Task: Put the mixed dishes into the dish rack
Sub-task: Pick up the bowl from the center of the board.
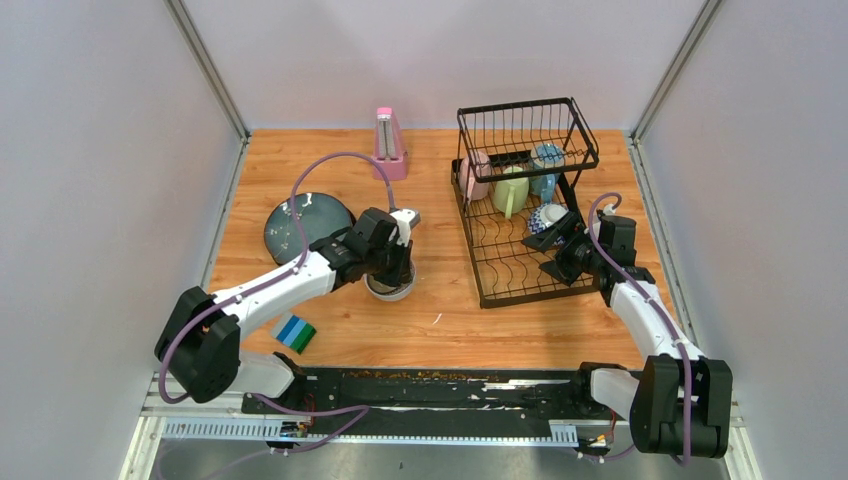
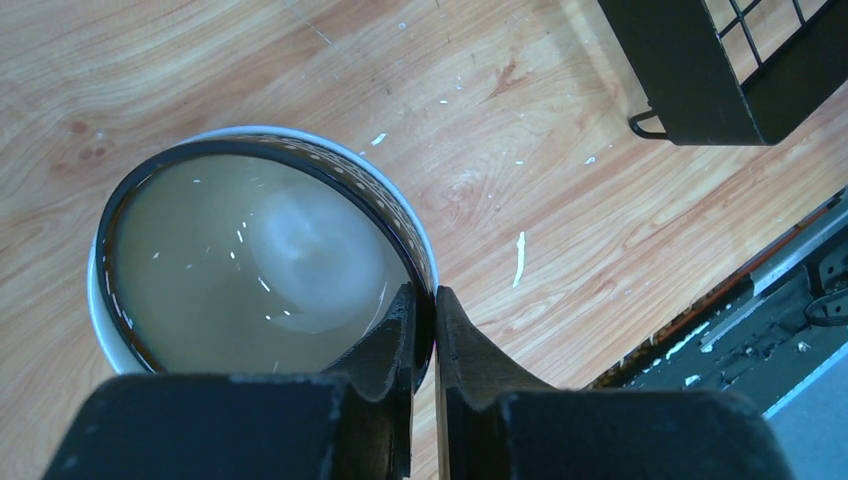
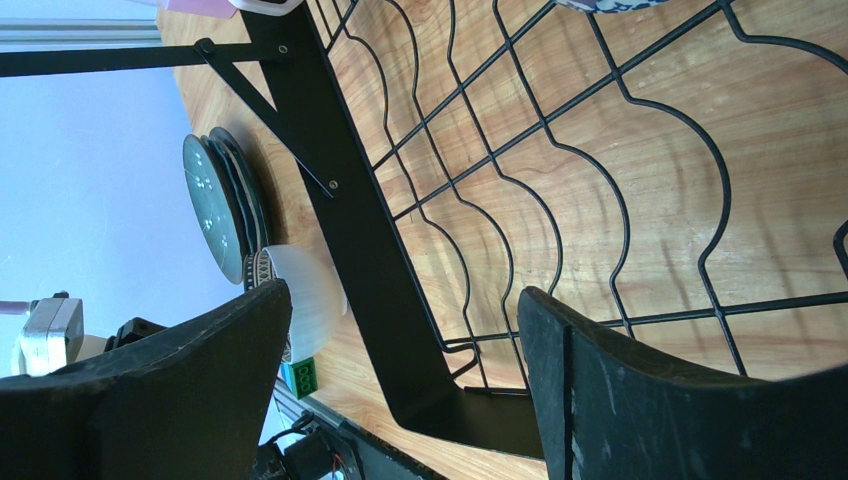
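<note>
L jaws clamped on bowl (image 2: 250, 260) rim, bowl part-hidden by L arm (image 1: 300, 275), R jaws apart over rack (image 3: 340, 200)

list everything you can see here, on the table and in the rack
dish rack: one, black wire, right half of table
pink-white mug: one, in the rack, far left
pale green mug: one, in the rack beside the pink-white one
blue-patterned dishes: two or three, blue and white, rack's right side
plates: three stacked, blue-grey, table left
bowls: two, a dark-rimmed patterned one nested in a white one, table centre
metronome: one, pink, far edge
striped block: one, blue-green, near left
table: one, wood
left gripper: black, shut on a bowl's rim
right gripper: black, open, over the rack's near slots
</note>
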`<state>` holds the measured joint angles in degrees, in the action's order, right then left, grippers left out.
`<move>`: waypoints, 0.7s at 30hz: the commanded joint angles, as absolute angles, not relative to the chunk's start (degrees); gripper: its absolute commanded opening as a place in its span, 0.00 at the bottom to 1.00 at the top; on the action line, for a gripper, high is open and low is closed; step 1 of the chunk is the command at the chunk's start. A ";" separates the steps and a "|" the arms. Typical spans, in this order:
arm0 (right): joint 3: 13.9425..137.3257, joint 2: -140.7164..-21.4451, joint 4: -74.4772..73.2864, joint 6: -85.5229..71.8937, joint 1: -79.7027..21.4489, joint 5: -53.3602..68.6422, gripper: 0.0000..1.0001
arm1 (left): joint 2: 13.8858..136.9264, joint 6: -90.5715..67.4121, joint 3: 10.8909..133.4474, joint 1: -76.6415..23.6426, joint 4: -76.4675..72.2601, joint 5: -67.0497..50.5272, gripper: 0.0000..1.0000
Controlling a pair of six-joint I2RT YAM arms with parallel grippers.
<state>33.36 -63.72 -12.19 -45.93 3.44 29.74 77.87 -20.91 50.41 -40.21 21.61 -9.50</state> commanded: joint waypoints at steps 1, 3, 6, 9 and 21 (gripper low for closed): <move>35.20 -63.81 -11.69 -45.33 3.08 30.76 0.84 | 75.01 -19.01 54.04 -40.26 21.39 -8.43 0.00; 35.24 -63.82 -11.69 -45.27 3.08 30.79 0.84 | 75.05 -18.38 54.09 -40.30 22.09 -6.70 0.00; 35.27 -63.72 -11.69 -45.03 3.08 30.85 0.85 | 74.87 -17.83 53.94 -40.26 22.73 -6.13 0.00; 35.32 -63.42 -11.68 -44.75 3.08 31.00 0.84 | 74.33 -17.72 54.19 -40.30 23.51 -5.90 0.00; 35.07 -63.54 -11.25 -45.17 2.73 30.87 0.85 | 70.79 -15.80 53.88 -40.25 22.67 -2.36 0.00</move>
<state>33.36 -63.72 -12.16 -45.74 3.14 30.13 74.35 -18.50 51.20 -40.23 26.00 -4.51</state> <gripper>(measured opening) 0.847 0.126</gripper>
